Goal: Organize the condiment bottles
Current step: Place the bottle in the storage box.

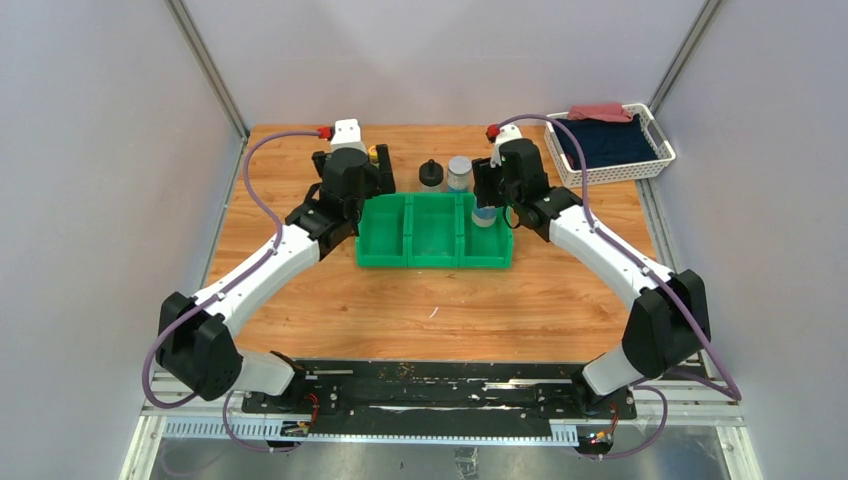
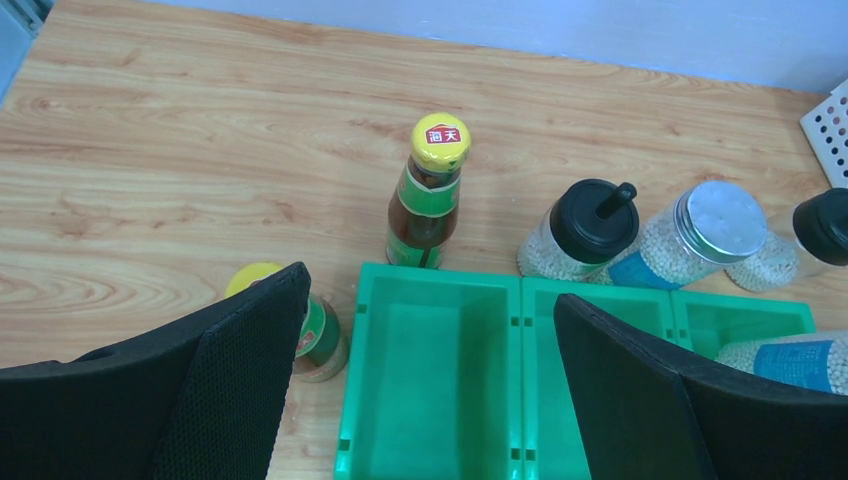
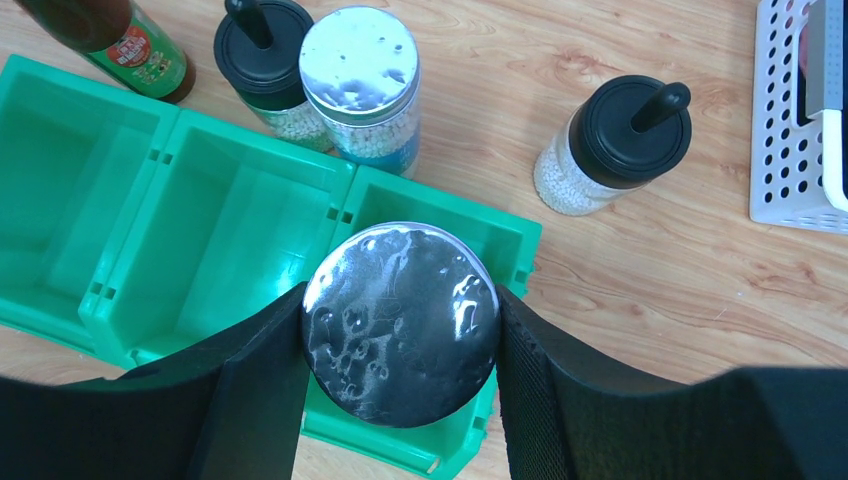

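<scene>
**Bearings:** top view, 12 o'clock at the table's far edge.

1. **Green bin** (image 1: pixel 435 258). Three compartments in a row, near the centre of the wooden table (image 1: pixel 420 310).
2. **Held shaker** (image 3: pixel 402 322). Clear body, silver lid, upright at the bin's 3 o'clock compartment. Cannot tell whether its base rests on the floor.
3. **Right gripper** (image 3: pixel 400 300). Closed around the held shaker, one pad against each side of the lid.
4. **Free shaker** (image 1: pixel 459 172). Silver lid, upright on the table just beyond the bin at 12 o'clock.
5. **First knob-lid bottle** (image 1: pixel 431 175). Squat, clear, black lid, just beside the free shaker at its 9 o'clock.
6. **Second knob-lid bottle** (image 3: pixel 615 140). Same kind, on the table at the bin's 2 o'clock, between bin and basket. The right arm hides it from above.
7. **First brown bottle** (image 2: pixel 428 195). Yellow cap, upright, just beyond the bin's 9 o'clock compartment.
8. **Second brown bottle** (image 2: pixel 318 340). Yellow cap, just outside the bin's 9 o'clock wall, partly hidden by a finger.
9. **Left gripper** (image 2: pixel 430 295). Jaws spread wide, holding nothing, above the bin's 9 o'clock end.
10. **White basket** (image 1: pixel 620 172). At the table's 2 o'clock corner, holding a dark blue cloth (image 1: pixel 605 142) and a red cloth (image 1: pixel 603 111).
</scene>
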### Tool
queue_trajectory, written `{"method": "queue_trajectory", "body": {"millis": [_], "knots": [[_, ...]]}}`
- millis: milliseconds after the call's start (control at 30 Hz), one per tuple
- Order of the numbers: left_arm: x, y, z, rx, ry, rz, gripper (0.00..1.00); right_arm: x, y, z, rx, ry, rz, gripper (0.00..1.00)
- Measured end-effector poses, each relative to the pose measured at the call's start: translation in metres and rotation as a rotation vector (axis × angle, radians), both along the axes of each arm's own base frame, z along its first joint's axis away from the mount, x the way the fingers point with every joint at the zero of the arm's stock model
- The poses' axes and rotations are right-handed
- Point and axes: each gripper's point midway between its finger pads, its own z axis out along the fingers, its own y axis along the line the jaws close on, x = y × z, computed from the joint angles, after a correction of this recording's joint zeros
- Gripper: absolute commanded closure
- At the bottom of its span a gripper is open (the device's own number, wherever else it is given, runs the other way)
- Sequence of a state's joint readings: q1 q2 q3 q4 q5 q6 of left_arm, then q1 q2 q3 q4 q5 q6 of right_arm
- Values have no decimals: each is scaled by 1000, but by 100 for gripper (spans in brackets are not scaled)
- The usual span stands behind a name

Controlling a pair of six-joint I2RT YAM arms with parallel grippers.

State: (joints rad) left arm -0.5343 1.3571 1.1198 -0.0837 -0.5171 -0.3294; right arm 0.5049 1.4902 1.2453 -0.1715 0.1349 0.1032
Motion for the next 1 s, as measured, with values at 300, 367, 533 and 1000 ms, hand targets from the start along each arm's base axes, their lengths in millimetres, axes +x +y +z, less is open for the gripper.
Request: {"method": "queue_trajectory", "body": {"millis": [300, 367, 533, 1000], "knots": [[3, -2, -9, 11, 17, 0, 0, 8, -5, -13, -4, 26, -24, 100], [4, -2, -10, 15, 19, -1, 0, 10, -5, -18, -6, 32, -26, 100], [6, -3, -13, 17, 21, 0, 0, 13, -4, -27, -13, 49, -26, 100], [10, -6, -19, 21, 26, 0, 0, 19, -2, -34, -6, 52, -25, 100]]}}
